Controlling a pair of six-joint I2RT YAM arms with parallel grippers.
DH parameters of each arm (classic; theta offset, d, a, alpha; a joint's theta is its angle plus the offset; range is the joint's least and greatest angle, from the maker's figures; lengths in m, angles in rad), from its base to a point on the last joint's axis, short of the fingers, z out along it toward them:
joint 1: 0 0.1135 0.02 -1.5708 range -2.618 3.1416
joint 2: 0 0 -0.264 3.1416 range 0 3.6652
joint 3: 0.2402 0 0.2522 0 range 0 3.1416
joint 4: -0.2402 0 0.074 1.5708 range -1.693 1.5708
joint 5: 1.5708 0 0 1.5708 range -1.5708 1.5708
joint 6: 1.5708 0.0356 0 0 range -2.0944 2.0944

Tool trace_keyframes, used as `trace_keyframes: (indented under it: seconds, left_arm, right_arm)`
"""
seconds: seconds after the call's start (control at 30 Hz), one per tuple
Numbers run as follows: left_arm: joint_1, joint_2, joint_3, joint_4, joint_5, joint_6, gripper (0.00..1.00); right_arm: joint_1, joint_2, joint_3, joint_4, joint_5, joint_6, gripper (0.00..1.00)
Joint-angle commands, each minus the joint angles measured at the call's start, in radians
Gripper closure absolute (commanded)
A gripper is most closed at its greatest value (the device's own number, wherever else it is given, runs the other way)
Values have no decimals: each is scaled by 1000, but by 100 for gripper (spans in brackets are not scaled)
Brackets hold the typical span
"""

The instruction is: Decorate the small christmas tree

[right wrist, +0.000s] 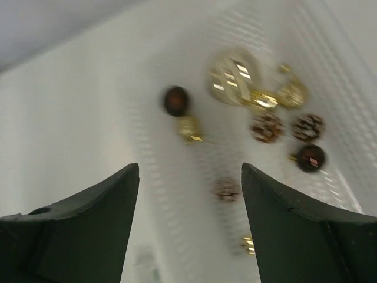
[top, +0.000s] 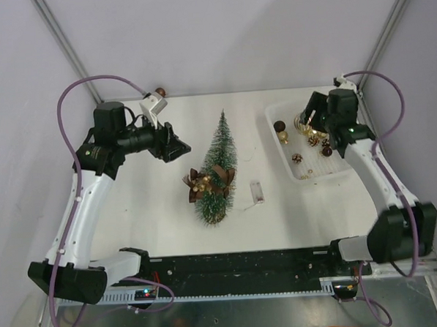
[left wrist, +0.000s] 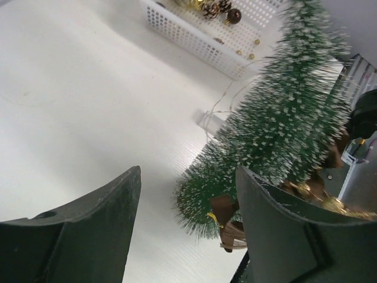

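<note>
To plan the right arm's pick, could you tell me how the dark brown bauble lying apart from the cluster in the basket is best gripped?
Grip the dark brown bauble across its round body, coming straight down from above: the walls of the white basket likely bar a sideways approach. Turn the right gripper so neither jaw meets the small gold ornament just beside it.

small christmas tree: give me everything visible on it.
The small christmas tree is a slim dark green bottle-brush cone with white-frosted bristles, in the middle of the white table. Brown ornaments with gold centres sit on its lower half. It is standing upright. The open left tool is beside it, apart.
</note>
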Motion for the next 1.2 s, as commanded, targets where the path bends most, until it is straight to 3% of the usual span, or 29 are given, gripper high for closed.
trace_keyframes:
  seconds: [0.0, 0.13, 0.4, 0.6, 0.83, 1.07, 1.17]
  left_arm:
    - [7, 43, -6, -27, -47, 6, 30]
    - [6, 69, -27, -30, -48, 25, 31]
    - [7, 78, -57, -30, -52, 63, 33]
    - [7, 82, -67, -29, -33, 70, 33]
    - [7, 82, -68, -30, -19, 72, 33]
    - [6, 83, -56, -29, -22, 73, 33]
    - [7, 75, -56, -30, -25, 80, 33]
  right_arm:
    - [-30, 168, 29, -100, 302, -37, 26]
    - [-56, 330, 64, -84, 346, -37, 27]
    - [-88, 497, 115, -38, 329, -30, 32]
    - [-80, 554, 143, -7, 314, -40, 33]
    - [-69, 604, 220, -66, 314, -69, 33]
    - [-54, 643, 305, -170, 322, -85, 43]
    - [-48, 627, 283, -197, 310, -78, 41]
